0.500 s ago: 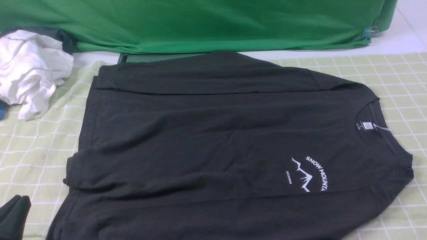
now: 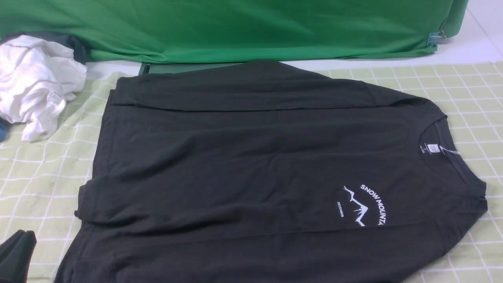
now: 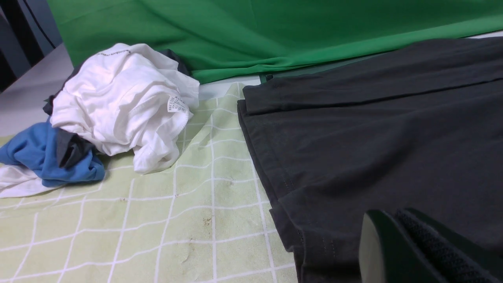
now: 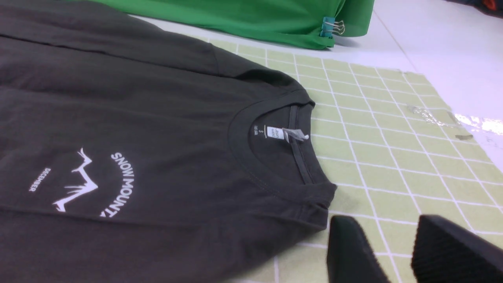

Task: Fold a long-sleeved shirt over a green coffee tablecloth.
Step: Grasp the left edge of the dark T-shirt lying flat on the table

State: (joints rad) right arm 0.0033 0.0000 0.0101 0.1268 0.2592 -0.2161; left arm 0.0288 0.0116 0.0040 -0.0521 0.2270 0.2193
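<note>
Long-sleeved shirt point(image 2: 251, 165) is lying spread flat, chest print up, on the green coffee tablecloth point(image 2: 463, 90), which is covering the surface. Its collar point(image 4: 275, 129) is pointing to the robot's right and its hem point(image 3: 271, 188) to the left.

It is being judged soft, light and limp. No shape will be kept once it is lifted, and from a single pinch the rest will be sagging and dragging, the cotton probably clinging to the cloth beneath.

Hold is best being taken at two points at once, through all layers, so that the laid-in sleeves are being carried along. These are the hem corner near the left fingers point(image 3: 377, 251) and the shoulder near the right fingers point(image 4: 349, 255).

The left fingers are being kept pressed together, with nothing pinched. The right fingers are being kept spread and empty over the tablecloth, just beside the shoulder.

Being counted:
- one black shirt, with two sleeves laid across its body
- one gridded tablecloth
- one white garment point(image 2: 35, 82) and one blue garment point(image 3: 43, 157), heaped at the far left
- one deep-green fabric point(image 2: 235, 27) behind, carrying one clip point(image 2: 436, 37)
</note>
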